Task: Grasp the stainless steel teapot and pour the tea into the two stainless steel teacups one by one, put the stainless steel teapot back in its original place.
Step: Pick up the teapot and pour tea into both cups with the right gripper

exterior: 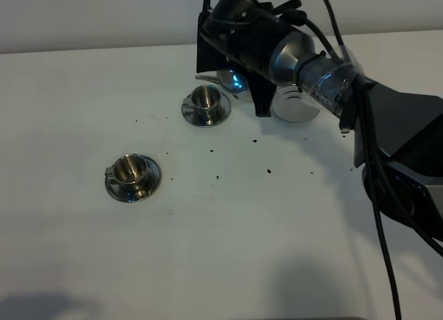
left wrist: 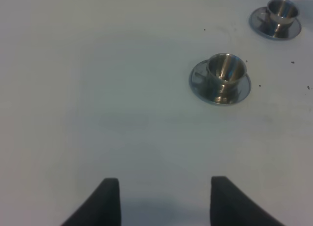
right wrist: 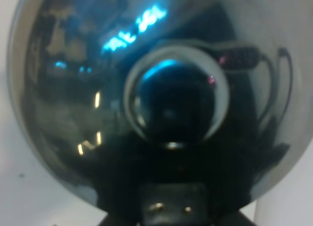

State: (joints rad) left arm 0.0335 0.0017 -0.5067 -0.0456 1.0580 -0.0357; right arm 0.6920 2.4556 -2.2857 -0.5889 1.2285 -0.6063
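Here, the left gripper (left wrist: 164, 202) has its two black fingers (left wrist: 105, 206) spread apart, with only bare white table (exterior: 242, 237) between them. The near teacup (left wrist: 225, 69) stands upright on its saucer (left wrist: 198, 86) well ahead of those jaws and off their centre line. The far teacup (left wrist: 281, 10) stands beyond it on a saucer of its own, farther still from the jaws. In the high view the spout of the stainless steel teapot (exterior: 230, 79) points toward the far teacup from just beside its rim. Most of the pot's body is hidden under the right arm, which reaches in from the right. The right gripper (exterior: 250, 86) is closed and carries the pot. In its wrist view the mirror-bright belly and round lid knob fill almost the whole picture, hard against the jaws. The exact spot where the jaws pinch is hidden. On the far side of those jaws from the cups, just beside them, lies the round steel disc (exterior: 296, 104), flat and bare. The table is plain white, strewn with small dark specks (exterior: 268, 171) between the cups and the arm. Soft shadows lie along its near edge, a pale wall (exterior: 104, 15) rises behind it, and black cables (exterior: 377, 195) hang along the right arm.
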